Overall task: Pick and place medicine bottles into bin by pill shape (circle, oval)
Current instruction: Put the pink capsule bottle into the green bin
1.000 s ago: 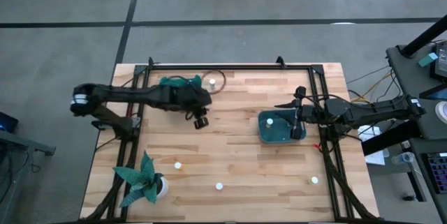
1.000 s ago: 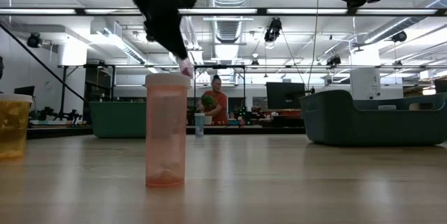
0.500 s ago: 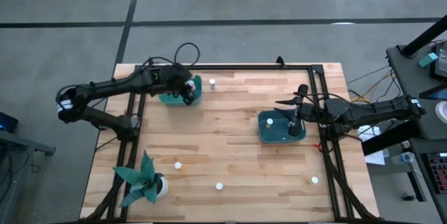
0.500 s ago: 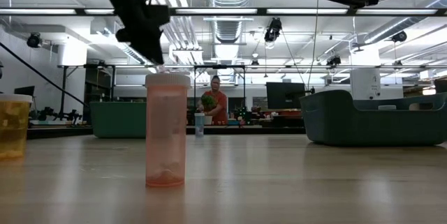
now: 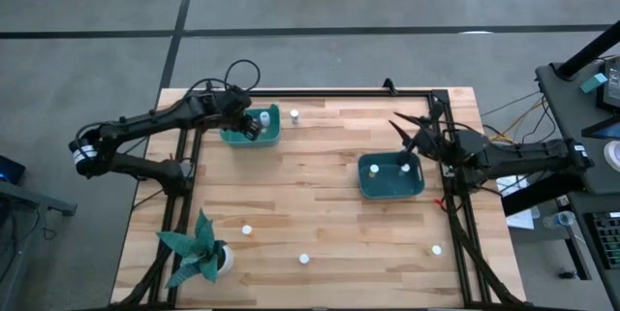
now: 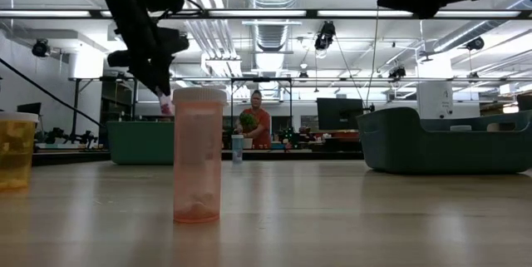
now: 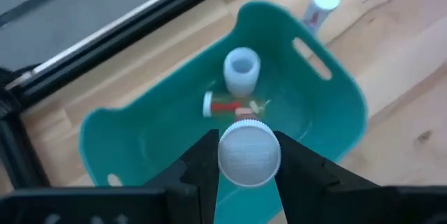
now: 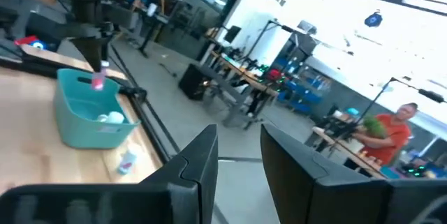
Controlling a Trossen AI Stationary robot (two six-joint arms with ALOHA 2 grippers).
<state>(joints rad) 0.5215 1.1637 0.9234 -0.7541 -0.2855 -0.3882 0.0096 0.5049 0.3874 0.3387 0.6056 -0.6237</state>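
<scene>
Risk sits mostly with the left gripper [image 7: 248,172], which I see pinching a small white-capped medicine bottle [image 7: 249,153] between its two dark fingers, directly above the teal plastic bin [image 5: 269,138] at the upper left of the overhead frame. Two bottles already occupy that bin: one upright white bottle [image 7: 242,70] and one lying on its side with a red-marked label [image 7: 234,105]. If I let go from this height, I judge the bottle could strike those two, bounce off the rim and roll across the light wooden table [image 5: 320,214]. The grip covers only the cap area, so a slip during descent is possible too. I cannot read the pill shape from here, so a wrong-bin drop is another hazard. A loose bottle [image 5: 294,113] stands just beside this bin, and three more wait along the lower part of the overhead frame, near a teal paper plant [image 5: 199,249]. The right gripper [image 5: 418,138] hovers at right above the second, darker teal bin [image 5: 370,185], fingers slightly apart and holding nothing.
</scene>
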